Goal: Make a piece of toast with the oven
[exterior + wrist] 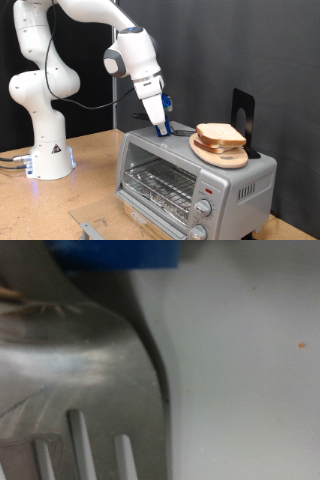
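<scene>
Gripper (pixel 161 128) mine, on oven (pixel 190 178) top; finger spread untellable. Two pieces of toast (pixel 220 134) on wooden plate (pixel 222 155) atop oven. Oven on wooden table (pixel 90 170); black backdrop (pixel 270 50) behind.

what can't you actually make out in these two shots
- Hand: in the exterior view its fingertips press against the oven top; open or shut is too small to tell.
- Wrist view: too close and blurred; only a blue edge and grey metal with slots show.
- Two pieces of toast: stacked on the wooden plate, their undersides hidden.
- Oven knobs: settings too small to read.
- Oven's far side: out of sight.
</scene>
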